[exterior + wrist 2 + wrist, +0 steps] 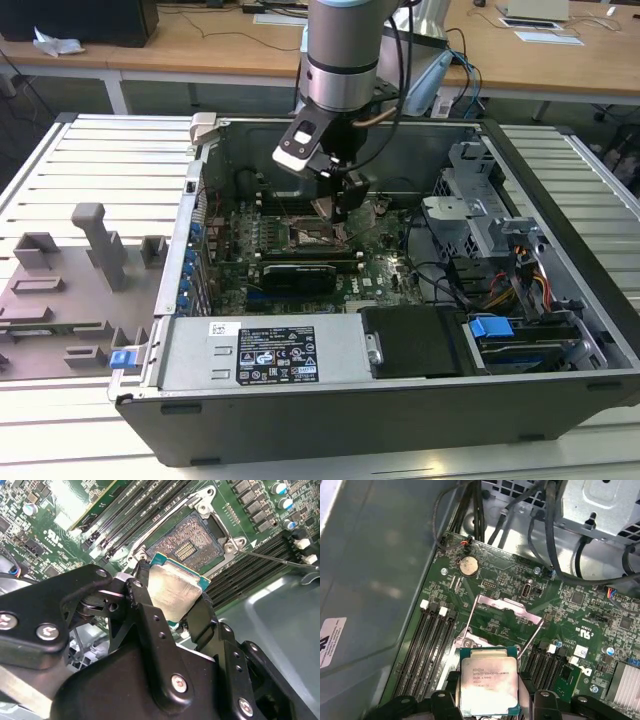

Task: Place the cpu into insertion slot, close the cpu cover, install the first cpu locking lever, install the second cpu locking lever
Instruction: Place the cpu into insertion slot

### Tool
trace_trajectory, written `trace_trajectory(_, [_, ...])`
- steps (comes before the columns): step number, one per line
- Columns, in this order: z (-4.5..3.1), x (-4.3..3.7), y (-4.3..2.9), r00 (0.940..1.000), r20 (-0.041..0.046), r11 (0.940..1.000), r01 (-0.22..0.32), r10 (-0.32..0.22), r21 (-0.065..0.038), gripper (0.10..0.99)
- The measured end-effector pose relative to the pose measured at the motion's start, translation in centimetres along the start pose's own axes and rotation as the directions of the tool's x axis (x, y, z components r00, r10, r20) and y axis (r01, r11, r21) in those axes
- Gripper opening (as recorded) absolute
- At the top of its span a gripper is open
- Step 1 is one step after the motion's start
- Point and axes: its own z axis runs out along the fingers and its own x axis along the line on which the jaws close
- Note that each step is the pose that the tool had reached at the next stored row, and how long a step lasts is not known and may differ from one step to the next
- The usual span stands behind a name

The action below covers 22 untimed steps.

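Bench: slatted table [90, 160] under the open computer case [400, 400] housing the insertion slot [192, 542].
Arm: gripper [172, 597] above the insertion slot, fingers clamped on the cpu [175, 587].
Cover: cpu cover [505, 607] tilted up beside the insertion slot.
Chip: cpu held in the air close to the insertion slot, unseated.

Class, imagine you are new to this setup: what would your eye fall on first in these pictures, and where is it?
The silver-topped cpu stands out first, pinched in the black gripper inside an open computer case. Close by it lies the bare insertion slot, with the cpu cover raised beside it.
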Motion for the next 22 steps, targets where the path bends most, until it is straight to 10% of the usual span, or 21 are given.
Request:
trace_trajectory(9, [0.01, 0.0, 0.0, 0.9975, 0.005, 0.9976, -0.07, 0.07, -0.001, 0.545])
trace_trajectory(15, [0.01, 0.0, 0.0, 0.9891, 0.0394, 0.9899, -0.142, 0.142, 0.004, 0.545])
trace_trajectory(22, [0.01, 0.0, 0.0, 0.9822, 0.0431, 0.9831, -0.183, 0.183, 0.003, 0.545])
